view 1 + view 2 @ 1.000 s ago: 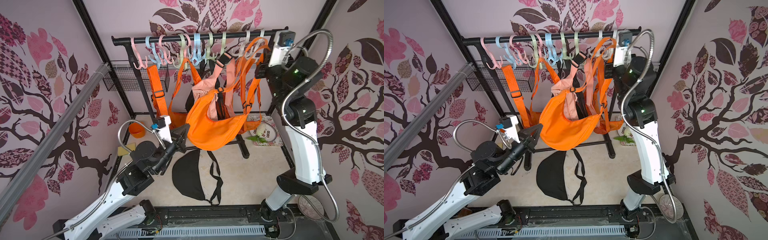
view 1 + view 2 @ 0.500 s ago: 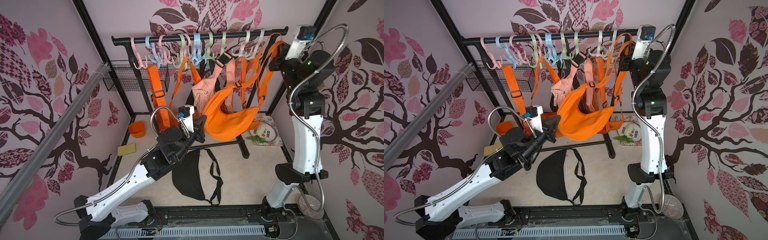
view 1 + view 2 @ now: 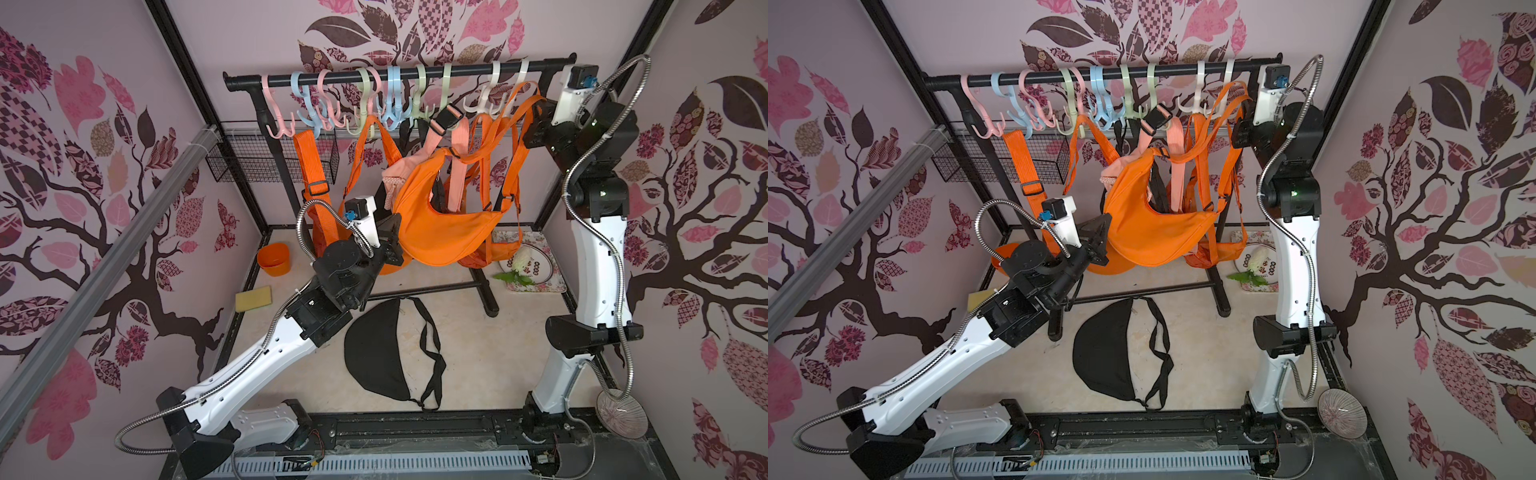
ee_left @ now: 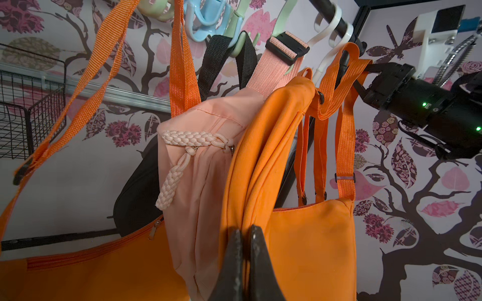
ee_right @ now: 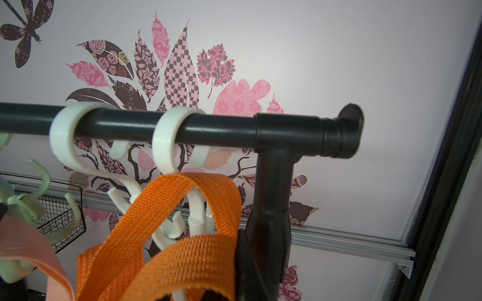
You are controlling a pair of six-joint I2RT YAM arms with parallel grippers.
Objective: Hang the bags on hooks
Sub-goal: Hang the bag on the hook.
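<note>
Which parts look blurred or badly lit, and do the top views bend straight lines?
Left wrist view: the left gripper, shut on the orange bag, is dark and soft. Right wrist view: the orange strap softens near the lens; the wall behind the rail shows a bright patch. Both top views: sharp; the frame posts splay outward.

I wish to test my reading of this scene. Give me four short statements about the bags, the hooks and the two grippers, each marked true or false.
1. The fingers of the left gripper pinch the orange bag. True.
2. The right gripper is open and holds nothing. False: it is shut on the orange strap beside a white hook.
3. A black bag lies on the floor. True.
4. Every hook on the rail is white. False: pink hooks, blue hooks and green hooks hang there too.
</note>
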